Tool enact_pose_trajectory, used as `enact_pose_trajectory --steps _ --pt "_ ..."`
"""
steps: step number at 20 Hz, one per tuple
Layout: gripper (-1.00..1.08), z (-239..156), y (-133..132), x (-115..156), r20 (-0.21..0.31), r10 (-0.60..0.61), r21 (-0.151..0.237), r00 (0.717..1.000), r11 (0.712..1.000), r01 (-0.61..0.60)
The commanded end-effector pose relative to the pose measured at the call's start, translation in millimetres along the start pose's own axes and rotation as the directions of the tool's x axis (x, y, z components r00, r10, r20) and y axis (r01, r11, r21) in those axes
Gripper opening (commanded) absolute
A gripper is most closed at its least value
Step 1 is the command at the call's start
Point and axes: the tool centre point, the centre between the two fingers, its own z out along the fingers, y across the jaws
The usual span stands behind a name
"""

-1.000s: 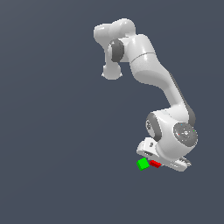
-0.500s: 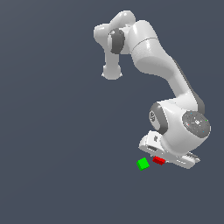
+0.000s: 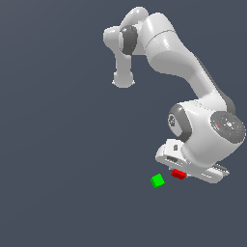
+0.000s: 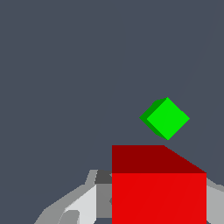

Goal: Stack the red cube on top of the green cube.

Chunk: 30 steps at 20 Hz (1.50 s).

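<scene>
Hand [image 3: 182, 172] has shifted, gripping red cube [image 3: 179, 174].

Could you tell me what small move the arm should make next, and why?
Probably carry the red cube sideways toward the green cube, keeping it raised. The red cube sits at the gripper, seemingly held, while the green cube lies apart toward the exterior view's left, with nothing on it.

Glossy white rounded arm [image 3: 178, 53] with dark grey joint caps.
</scene>
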Motion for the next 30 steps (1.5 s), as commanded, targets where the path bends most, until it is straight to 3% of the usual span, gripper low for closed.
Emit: enact_pose_trajectory --steps 1,15,20,21,30 --pt "-1.0 1 0 0 0.0 0.0 0.0 1.0 1.0 0.0" --pt "-1.0 51 48 32 0.001 0.0 -0.001 1.0 1.0 0.0" --pt "-1.0 58 53 37 0.001 0.0 -0.001 1.0 1.0 0.0" --pt "1.0 58 53 37 0.001 0.0 -0.001 1.0 1.0 0.0" --pt "1.0 58 53 37 0.001 0.0 -0.001 1.0 1.0 0.0"
